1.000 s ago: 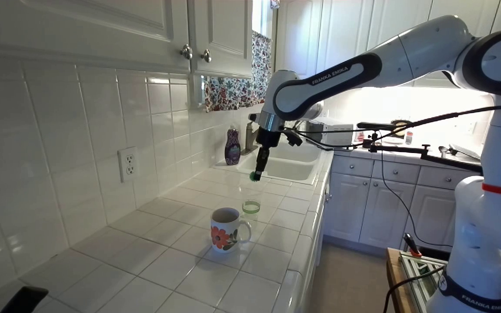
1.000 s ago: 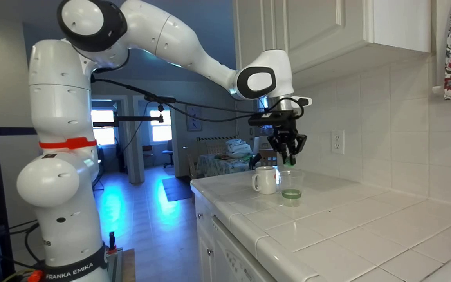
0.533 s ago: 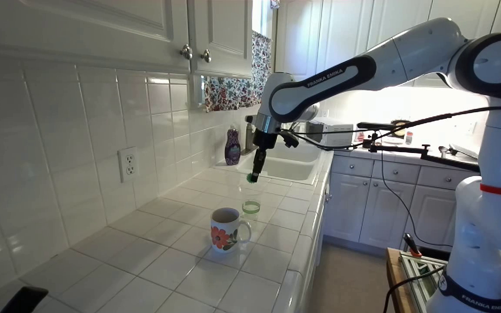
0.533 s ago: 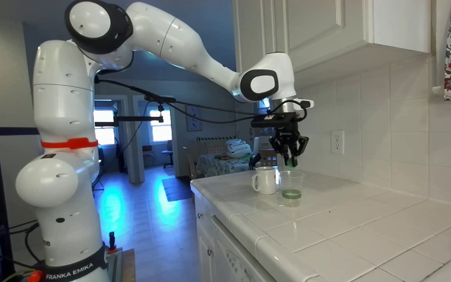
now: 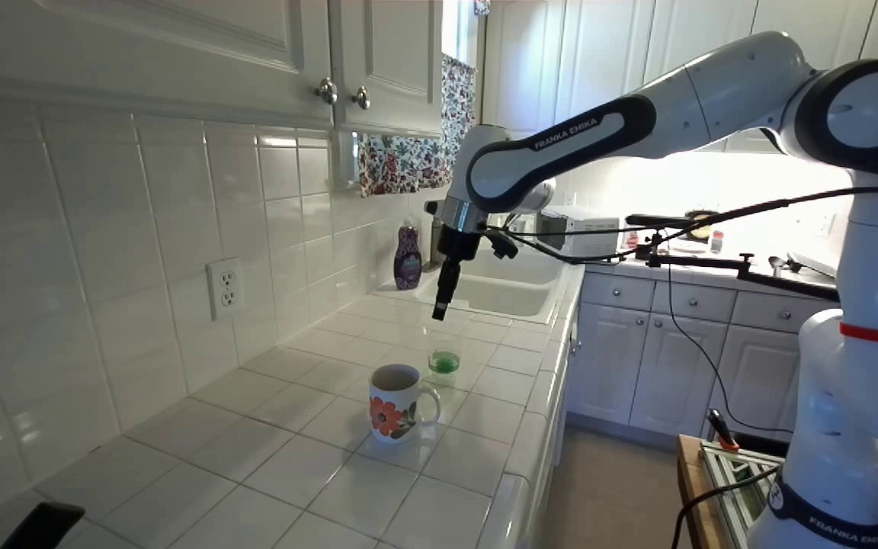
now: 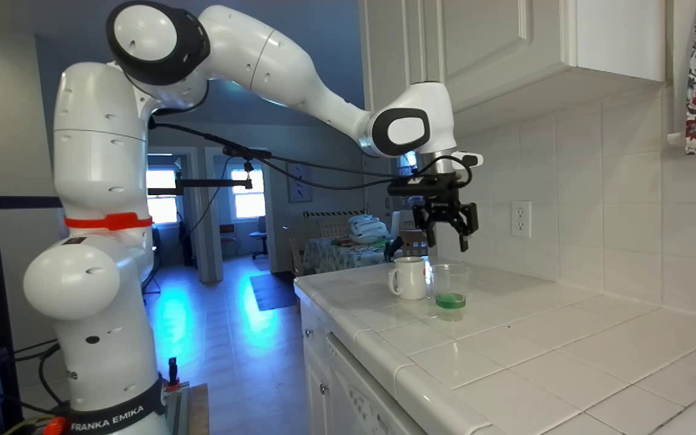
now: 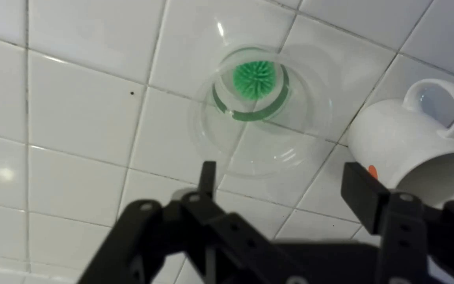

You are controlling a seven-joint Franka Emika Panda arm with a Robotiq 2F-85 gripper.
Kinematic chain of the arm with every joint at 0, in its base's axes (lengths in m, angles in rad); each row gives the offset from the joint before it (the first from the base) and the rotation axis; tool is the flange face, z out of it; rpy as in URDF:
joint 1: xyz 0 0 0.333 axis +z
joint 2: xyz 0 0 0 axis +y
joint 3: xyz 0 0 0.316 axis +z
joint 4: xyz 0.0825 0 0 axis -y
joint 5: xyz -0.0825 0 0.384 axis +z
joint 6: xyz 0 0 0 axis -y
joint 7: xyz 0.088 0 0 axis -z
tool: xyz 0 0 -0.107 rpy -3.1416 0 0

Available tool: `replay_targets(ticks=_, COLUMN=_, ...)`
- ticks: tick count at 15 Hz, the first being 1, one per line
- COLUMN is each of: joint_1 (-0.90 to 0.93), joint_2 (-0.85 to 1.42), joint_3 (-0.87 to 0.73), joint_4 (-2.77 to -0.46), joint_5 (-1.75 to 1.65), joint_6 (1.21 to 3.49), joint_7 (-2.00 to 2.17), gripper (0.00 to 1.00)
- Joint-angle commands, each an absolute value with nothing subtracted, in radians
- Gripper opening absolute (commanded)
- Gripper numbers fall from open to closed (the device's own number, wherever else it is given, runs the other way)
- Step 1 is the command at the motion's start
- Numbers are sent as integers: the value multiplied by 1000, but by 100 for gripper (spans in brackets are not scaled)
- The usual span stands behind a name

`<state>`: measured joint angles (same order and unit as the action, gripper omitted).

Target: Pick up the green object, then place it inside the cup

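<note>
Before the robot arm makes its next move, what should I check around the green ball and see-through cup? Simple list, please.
1. Green ball inside the see-through cup: ok, the wrist view shows it there.
2. Gripper open and holding nothing: ok.
3. Fingertips out of the cup: ok, above its rim in an exterior view.
4. Cup upright on the counter: ok.
5. Mug apart from the cup: ok, counter shows between them in the wrist view.
6. Ball at rest: cannot tell from a single moment.
</note>
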<state>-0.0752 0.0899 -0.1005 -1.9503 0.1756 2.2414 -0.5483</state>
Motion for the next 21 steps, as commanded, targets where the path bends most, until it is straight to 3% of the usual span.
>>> replay_targets(ticks=1, joint_1=-75, joint_2=46, joint_3=-74, joint_4=-1969, joint_5=199, joint_6=2233, joint_7=-424, gripper=100)
replay_targets(ticks=7, joint_1=-49, joint_2=-53, joint_3=-45, joint_4=-2024, joint_5=176, joint_6=2186, joint_7=-179, gripper=100)
replay_targets(ticks=14, joint_1=-33, joint_2=-216, joint_3=-22, joint_4=-2071, joint_5=72, joint_6=1930, joint_7=-68, gripper=100)
replay_targets(ticks=21, joint_1=-30, joint_2=-252, joint_3=-14, joint_4=-2060, joint_5=16, joint_6=1864, joint_7=-60, gripper=100)
